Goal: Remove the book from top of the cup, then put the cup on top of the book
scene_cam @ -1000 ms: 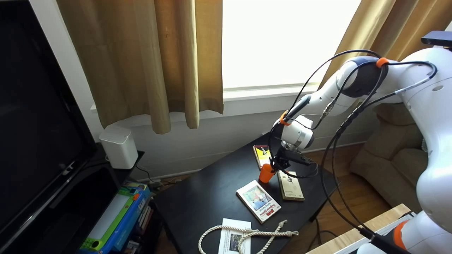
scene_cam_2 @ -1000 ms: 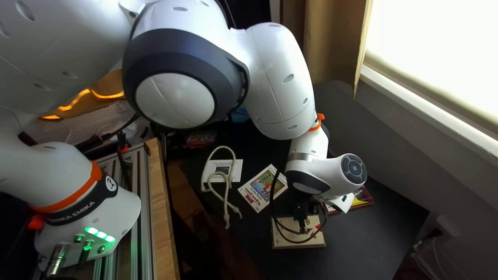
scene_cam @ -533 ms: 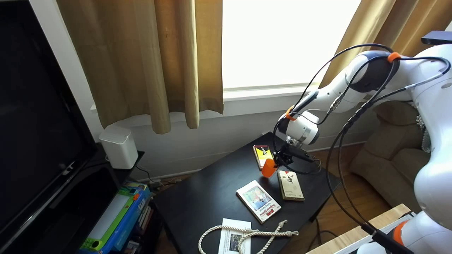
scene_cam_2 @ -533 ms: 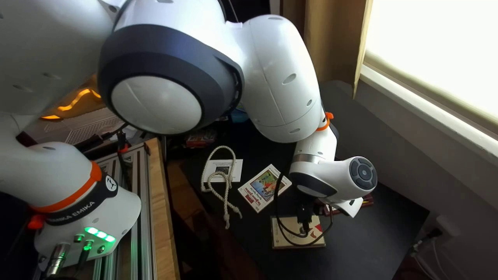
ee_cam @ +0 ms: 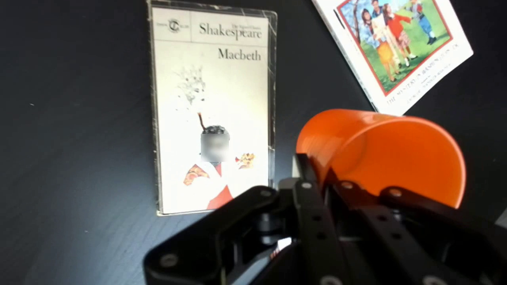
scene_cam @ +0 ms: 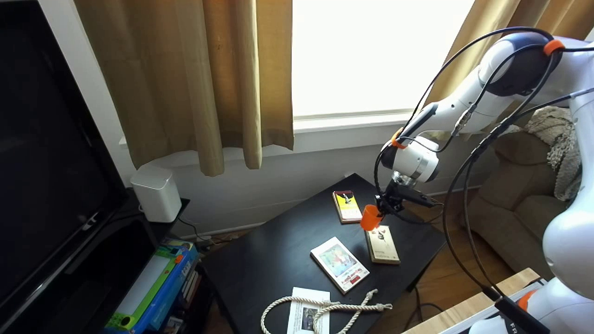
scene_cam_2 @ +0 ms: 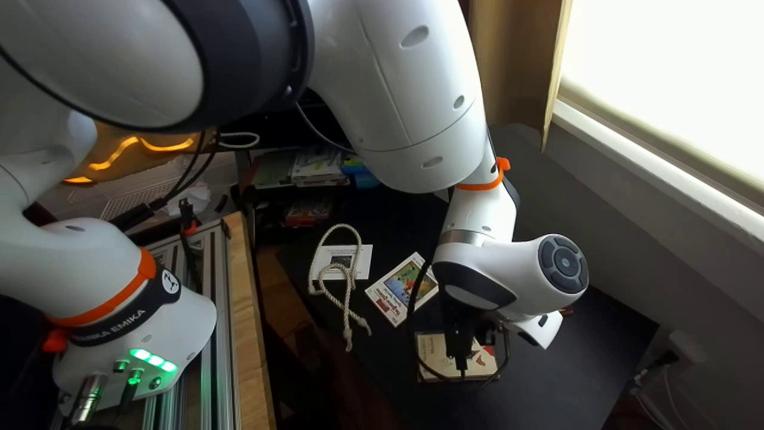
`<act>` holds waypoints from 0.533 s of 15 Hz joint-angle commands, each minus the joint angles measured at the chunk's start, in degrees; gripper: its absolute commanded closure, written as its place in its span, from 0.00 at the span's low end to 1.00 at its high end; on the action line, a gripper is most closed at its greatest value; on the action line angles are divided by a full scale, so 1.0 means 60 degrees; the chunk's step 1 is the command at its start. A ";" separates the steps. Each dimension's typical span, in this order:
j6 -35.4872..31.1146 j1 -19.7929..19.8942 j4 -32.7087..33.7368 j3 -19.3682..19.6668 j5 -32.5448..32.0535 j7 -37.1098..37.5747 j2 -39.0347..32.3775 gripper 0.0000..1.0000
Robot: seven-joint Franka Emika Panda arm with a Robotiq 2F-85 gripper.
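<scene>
On the cover of the pale paperback (ee_cam: 214,107), in the wrist view, "Shakespeare" and, beneath it, "Macbeth" can be read; a small line beside the author's name is too faint to be made out, and a round emblem (ee_cam: 174,26) is printed in the corner. On the white-bordered book (ee_cam: 406,49), "THE MYSTERY IN WASHINGTON DC" is read, followed by a blurred smaller line. On the black band (scene_cam_2: 128,321) of the robot base (scene_cam_2: 184,327), "EMIKA" is shown beside a round logo (scene_cam_2: 170,281). Print on the rope-crossed sheet (scene_cam: 300,311) and the yellow-and-black book (scene_cam: 347,207) is too small to be read.
</scene>
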State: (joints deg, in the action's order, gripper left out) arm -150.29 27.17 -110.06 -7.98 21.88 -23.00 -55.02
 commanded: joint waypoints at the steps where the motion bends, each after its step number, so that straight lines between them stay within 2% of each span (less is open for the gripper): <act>1: -0.0303 0.0004 -0.0955 0.0357 -0.0461 -0.0026 0.0593 0.99; 6: -0.0888 0.0035 -0.1282 0.0548 -0.0633 0.0003 0.0406 0.99; 8: -0.1297 0.0159 -0.1346 0.0415 -0.0603 -0.0023 0.0258 0.99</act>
State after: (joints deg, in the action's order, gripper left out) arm -154.40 27.20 -116.38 -4.85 19.59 -23.44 -52.88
